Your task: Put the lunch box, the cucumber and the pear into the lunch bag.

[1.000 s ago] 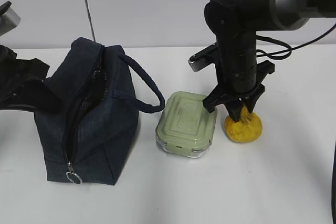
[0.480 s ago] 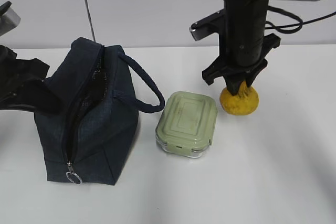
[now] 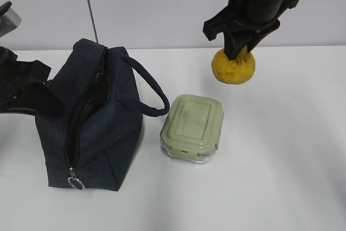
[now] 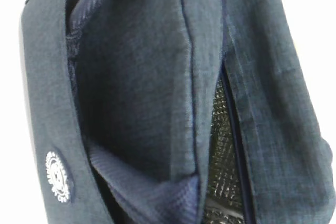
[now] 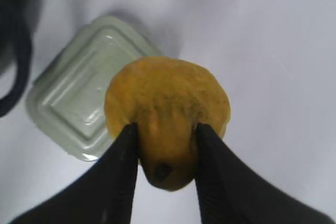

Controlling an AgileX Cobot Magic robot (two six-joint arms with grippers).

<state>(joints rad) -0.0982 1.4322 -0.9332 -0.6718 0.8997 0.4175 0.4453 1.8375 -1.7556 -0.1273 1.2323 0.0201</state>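
The yellow-orange pear (image 3: pixel 233 67) hangs in the air above the table, behind the lunch box, with my right gripper (image 3: pixel 238 52) shut on its narrow neck; the right wrist view shows both black fingers (image 5: pixel 124 153) pressed against the pear (image 5: pixel 167 98). The sage-lidded lunch box (image 3: pixel 192 127) sits on the table beside the navy lunch bag (image 3: pixel 92 128), whose top zipper is open. My left arm (image 3: pixel 21 86) is at the bag's left side, with fabric (image 4: pixel 131 77) filling its wrist view and a fold running to where the hidden jaws are. The cucumber is out of view.
The bag's padded handle (image 3: pixel 146 86) arches toward the lunch box (image 5: pixel 79 98). A metal ring pull (image 3: pixel 75 182) hangs at the bag's near end. Silver lining (image 4: pixel 223 145) shows in the opening. White tabletop (image 3: pixel 281 177) spreads to the right and front.
My right gripper has lifted the pear off the table and carried it up and slightly left, from beside the lunch box to above and behind it. The left arm and bag are unmoved.
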